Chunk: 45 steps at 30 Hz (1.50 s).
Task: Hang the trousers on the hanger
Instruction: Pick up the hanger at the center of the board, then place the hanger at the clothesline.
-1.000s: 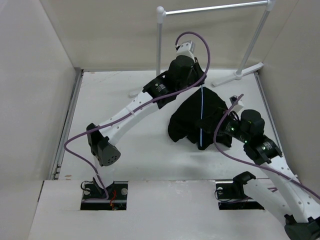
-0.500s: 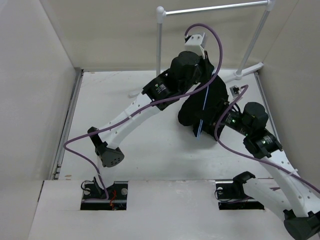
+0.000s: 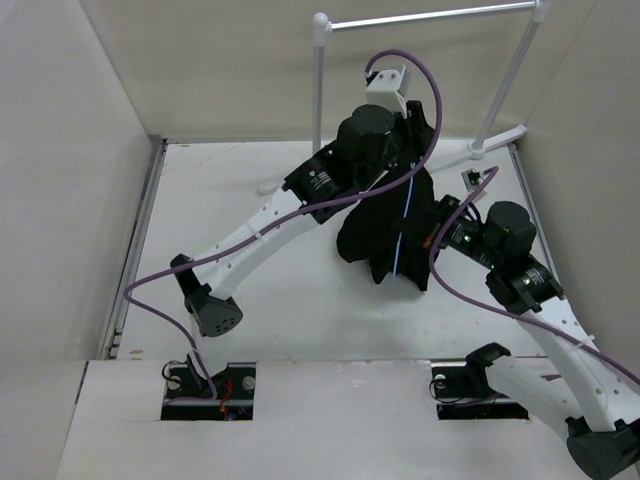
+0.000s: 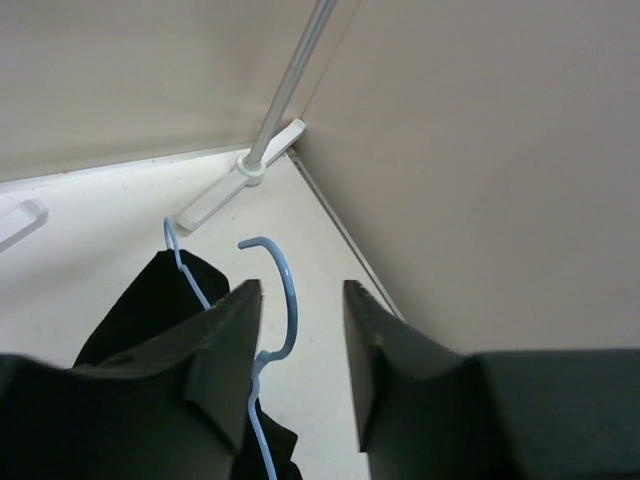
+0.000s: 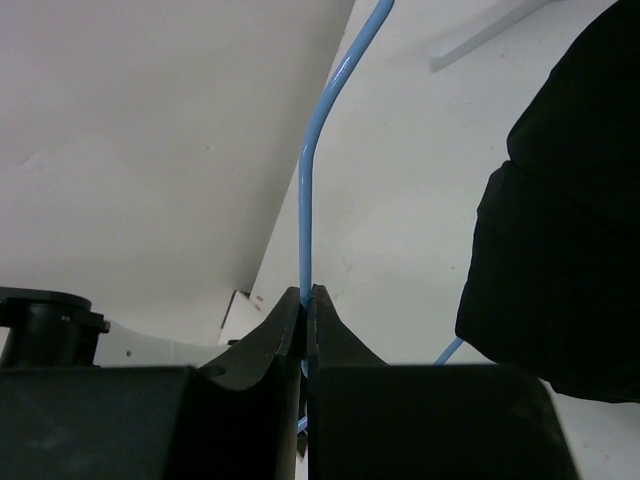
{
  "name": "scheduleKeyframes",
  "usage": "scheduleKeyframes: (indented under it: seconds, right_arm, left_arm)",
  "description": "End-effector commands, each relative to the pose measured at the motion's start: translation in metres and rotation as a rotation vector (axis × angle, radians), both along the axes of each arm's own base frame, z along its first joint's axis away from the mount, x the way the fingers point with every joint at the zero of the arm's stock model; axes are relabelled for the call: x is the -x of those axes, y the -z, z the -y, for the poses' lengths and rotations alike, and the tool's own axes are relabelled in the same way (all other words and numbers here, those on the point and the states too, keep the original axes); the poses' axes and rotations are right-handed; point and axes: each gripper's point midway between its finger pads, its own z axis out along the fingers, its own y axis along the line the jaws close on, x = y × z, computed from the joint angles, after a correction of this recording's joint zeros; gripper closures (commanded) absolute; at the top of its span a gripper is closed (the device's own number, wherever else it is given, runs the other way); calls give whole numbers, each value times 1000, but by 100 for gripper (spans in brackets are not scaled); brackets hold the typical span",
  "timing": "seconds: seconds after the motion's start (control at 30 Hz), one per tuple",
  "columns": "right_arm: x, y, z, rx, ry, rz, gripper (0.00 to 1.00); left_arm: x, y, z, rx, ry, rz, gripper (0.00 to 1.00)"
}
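The black trousers (image 3: 380, 235) hang draped over the pale-blue hanger (image 3: 402, 225) just above the table, behind the middle. In the left wrist view my left gripper (image 4: 300, 291) stands open around the hanger's hook (image 4: 288, 295). The hook lies close to the left finger, and the right finger is clear of it. The trousers (image 4: 150, 300) hang below on the left. My right gripper (image 5: 308, 296) is shut on a straight stretch of the hanger wire (image 5: 305, 200), with the trousers (image 5: 560, 240) to its right. From above, the right gripper (image 3: 432, 238) sits at the cloth's right edge.
The white tube garment rack (image 3: 320, 90) stands at the back, its bar (image 3: 430, 16) above both wrists. One T-foot (image 3: 492, 146) lies near the right wall, also seen as the foot (image 4: 238, 176) in the left wrist view. Side walls close in on both sides.
The right gripper has closed on the hanger wire. The left gripper, shut on the hook before, has opened. The hanger and trousers rose from the table.
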Motion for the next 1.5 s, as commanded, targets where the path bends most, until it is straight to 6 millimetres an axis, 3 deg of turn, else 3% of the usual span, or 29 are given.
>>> scheduleKeyframes:
  seconds: [0.0, 0.2, 0.27, 0.43, 0.47, 0.57, 0.7, 0.83, 0.97, 1.1, 1.23, 1.47]
  right_arm:
    - [-5, -72, 6, -48, 23, 226, 100]
    - [-21, -99, 12, -51, 48, 299, 100]
    - [-28, -109, 17, -50, 62, 318, 100]
    - [-49, -133, 32, -31, 104, 365, 100]
    - [-55, -140, 36, -26, 112, 378, 100]
    - [-73, -163, 44, -20, 128, 419, 100]
    - [-108, -189, 59, -22, 155, 455, 100]
    - [-142, -208, 67, -27, 181, 479, 100]
    - [-184, -215, 74, -25, 201, 475, 100]
    - [-220, -209, 85, -17, 219, 449, 100]
    - [-237, -209, 93, -13, 223, 451, 100]
    - [-268, -188, 106, -22, 229, 397, 100]
  left_arm:
    - [10, -68, -35, 155, -22, 102, 57]
    - [7, -87, -66, 189, -55, 122, 35]
    - [10, -98, -82, 208, -59, 131, 30]
    - [24, -123, -128, 271, -92, 170, 5]
    - [25, -124, -138, 278, -107, 177, 1]
    - [22, -115, -168, 281, -170, 174, 0]
    - [7, -73, -202, 260, -272, 99, 0]
    - [-12, -5, -230, 214, -367, -23, 0]
    - [-24, 67, -253, 145, -451, -152, 0]
    - [-26, 128, -262, 80, -482, -263, 0]
    - [-27, 161, -261, 50, -483, -323, 0]
    - [-37, 194, -255, 7, -485, -382, 0]
